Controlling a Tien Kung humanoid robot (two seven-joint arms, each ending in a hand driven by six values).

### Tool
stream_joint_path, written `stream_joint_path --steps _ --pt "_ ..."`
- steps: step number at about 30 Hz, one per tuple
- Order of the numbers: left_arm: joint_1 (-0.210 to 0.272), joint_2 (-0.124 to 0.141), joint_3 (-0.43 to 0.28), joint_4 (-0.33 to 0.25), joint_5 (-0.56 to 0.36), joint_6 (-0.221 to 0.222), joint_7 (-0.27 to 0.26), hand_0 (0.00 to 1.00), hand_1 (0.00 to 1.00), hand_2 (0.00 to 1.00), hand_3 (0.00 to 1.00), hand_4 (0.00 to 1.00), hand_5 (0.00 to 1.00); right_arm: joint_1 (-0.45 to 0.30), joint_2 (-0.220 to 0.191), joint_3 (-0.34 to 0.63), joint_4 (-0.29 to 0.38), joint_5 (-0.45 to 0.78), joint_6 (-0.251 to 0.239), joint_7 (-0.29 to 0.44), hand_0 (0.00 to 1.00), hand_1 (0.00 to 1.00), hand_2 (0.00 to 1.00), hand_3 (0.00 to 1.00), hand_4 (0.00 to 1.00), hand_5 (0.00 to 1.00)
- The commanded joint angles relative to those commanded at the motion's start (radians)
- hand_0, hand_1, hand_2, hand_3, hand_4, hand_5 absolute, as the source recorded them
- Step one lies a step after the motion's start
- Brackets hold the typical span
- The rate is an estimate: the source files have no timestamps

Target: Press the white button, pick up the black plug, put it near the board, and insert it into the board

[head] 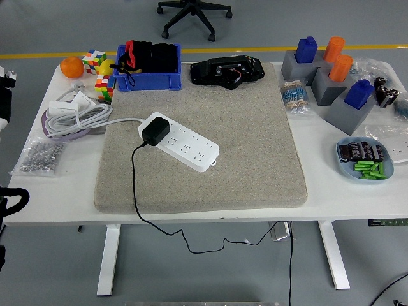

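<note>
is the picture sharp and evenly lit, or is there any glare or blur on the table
Head view: sharp and evenly lit across the beige foam mat; the white power strip and black plug cast only soft shadows; no glare; the left hand is cropped at the edge.

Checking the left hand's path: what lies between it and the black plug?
In the head view, between the left hand at the table's left edge and the black plug, seated in the white power strip, lie a bag of screws and the mat's corner.
</note>
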Motion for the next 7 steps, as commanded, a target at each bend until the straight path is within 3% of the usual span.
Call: stream_joint_path --steps 7 --pt "-0.002 0.007 -0.005 -0.007 0.299 0.144 0.054 0.062 0.084 0.920 0.918 0.835 0.002 -0.001 -0.002 -0.003 -0.001 0.001 0.000 0.000 0.823 0.653 0.655 0.633 0.761 0.504"
